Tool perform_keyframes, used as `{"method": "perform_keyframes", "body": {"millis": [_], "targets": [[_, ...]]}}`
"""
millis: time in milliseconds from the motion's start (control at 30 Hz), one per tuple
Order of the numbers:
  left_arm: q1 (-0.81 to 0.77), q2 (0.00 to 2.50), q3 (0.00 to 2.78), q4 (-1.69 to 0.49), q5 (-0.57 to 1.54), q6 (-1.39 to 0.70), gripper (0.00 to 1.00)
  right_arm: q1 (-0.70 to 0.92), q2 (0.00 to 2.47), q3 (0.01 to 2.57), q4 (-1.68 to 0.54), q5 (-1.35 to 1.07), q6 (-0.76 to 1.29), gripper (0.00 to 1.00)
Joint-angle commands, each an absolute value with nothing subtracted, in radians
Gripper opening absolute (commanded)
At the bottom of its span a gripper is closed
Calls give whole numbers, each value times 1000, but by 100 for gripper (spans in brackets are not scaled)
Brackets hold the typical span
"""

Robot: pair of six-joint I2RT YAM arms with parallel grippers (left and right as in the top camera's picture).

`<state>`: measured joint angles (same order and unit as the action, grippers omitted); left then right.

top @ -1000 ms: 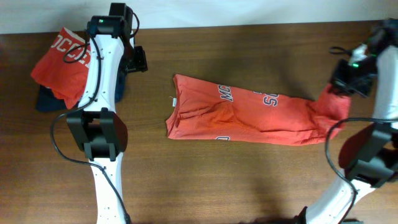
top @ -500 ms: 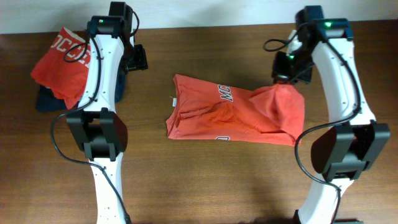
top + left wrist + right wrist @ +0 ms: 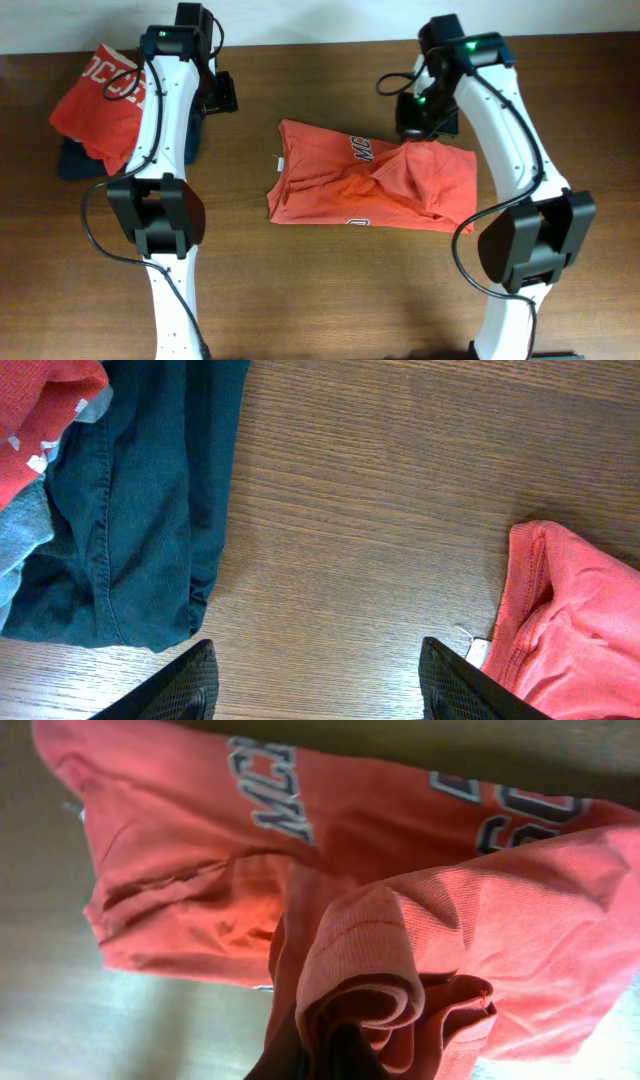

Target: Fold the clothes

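Table [image 3: 330, 300]: brown wood grain; bears every item listed.
Coral-red T-shirt [image 3: 330, 190]: lying across the middle of the table, between the two arms. Left portion flat and creased. Right end raised and doubled back over the body, hiding part of the white-outlined dark lettering. Wrinkled cloth fills the right wrist view [image 3: 200, 870].
Right arm [image 3: 510, 130]: white, arched over the doubled end of the shirt.
Left arm [image 3: 160, 110]: white, reaching to the far left of the table, well apart from the shirt.
Second red garment [image 3: 100, 95]: crumpled at the far left corner, resting on the navy garment.
Navy garment [image 3: 75, 160]: folded, partly under the red one; one edge visible in the left wrist view [image 3: 130, 510].
Right gripper [image 3: 413, 138]: at the upper edge of the doubled end. Jaws pinching a bunched fold of the shirt; fingers largely buried in cloth.
Left gripper [image 3: 320, 685]: above bare wood beside the navy garment. Jaws spread wide, nothing between them.
White tag [image 3: 478, 651]: at the shirt's left edge, lying on the table.
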<state>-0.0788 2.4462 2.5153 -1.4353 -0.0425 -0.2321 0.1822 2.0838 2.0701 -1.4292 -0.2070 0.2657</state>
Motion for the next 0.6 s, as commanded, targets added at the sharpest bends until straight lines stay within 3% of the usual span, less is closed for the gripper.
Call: {"method": "perform_keyframes", "body": {"millis": [0, 433, 467, 567], "targets": [[-74, 2440, 2527, -1437, -57, -231, 64, 212, 2088, 2077, -1447, -194, 233, 4], [-76, 2440, 2527, -1436, -56, -231, 64, 223, 2088, 1969, -1387, -180, 233, 4], [-76, 2440, 2527, -1433, -56, -231, 64, 228, 2088, 1958, -1355, -186, 233, 12], [-76, 2440, 2527, -1434, -56, -231, 64, 239, 2088, 1948, -1287, -215, 233, 22]]}}
